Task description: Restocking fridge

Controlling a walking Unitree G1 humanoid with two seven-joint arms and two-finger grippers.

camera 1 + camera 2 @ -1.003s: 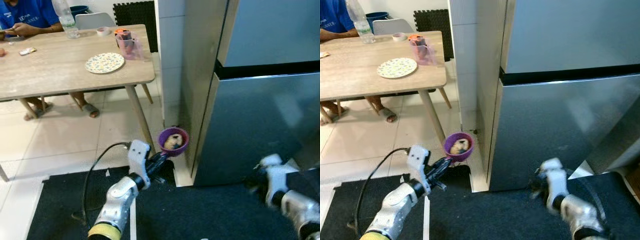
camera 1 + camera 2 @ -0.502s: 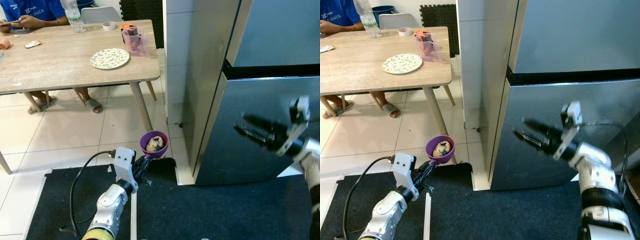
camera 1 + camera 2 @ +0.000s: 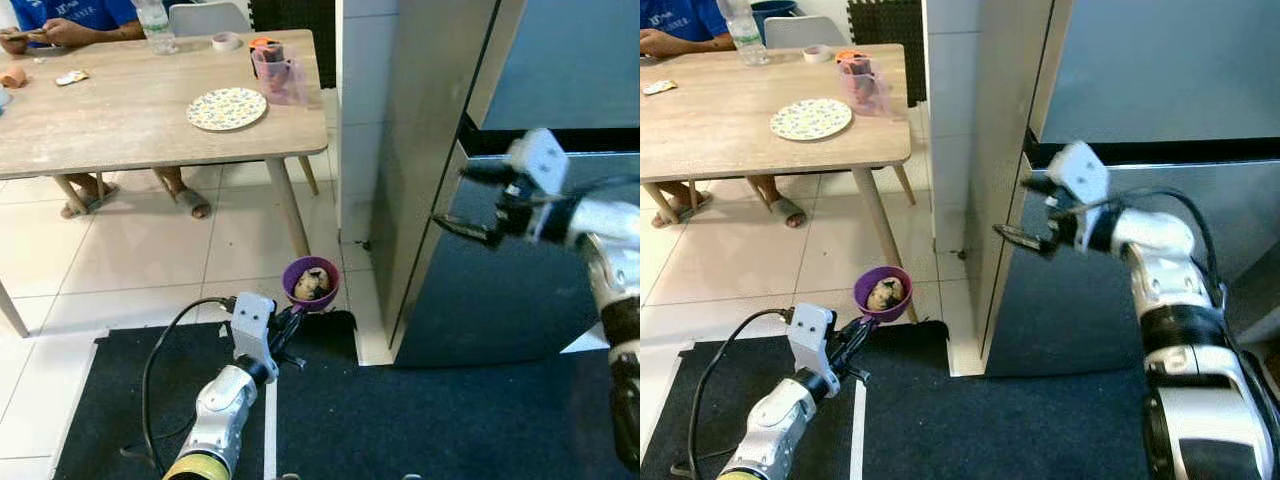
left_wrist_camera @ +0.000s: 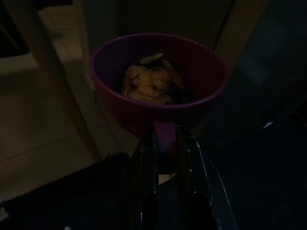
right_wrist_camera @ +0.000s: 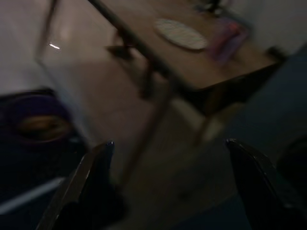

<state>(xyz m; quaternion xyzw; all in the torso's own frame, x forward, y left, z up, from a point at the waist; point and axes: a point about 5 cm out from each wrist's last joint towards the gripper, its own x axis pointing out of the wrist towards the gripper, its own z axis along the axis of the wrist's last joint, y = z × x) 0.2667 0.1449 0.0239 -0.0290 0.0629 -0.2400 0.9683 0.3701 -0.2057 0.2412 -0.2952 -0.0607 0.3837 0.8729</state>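
Two black fingers of the left gripper (image 4: 165,143) are clamped on the purple bowl (image 3: 311,284), held low beside the fridge (image 3: 520,250); the right gripper (image 3: 1032,212) is spread wide at the door's edge.

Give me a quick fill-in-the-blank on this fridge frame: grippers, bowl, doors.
1. The left gripper is shut on the tab of a ____ bowl holding food.
2. The right gripper is ____, raised at the fridge doors' left edge.
3. Both fridge doors are ____.
4. On the wooden table lies a patterned ____ near a pink pitcher.

Missing words: purple; open; closed; plate
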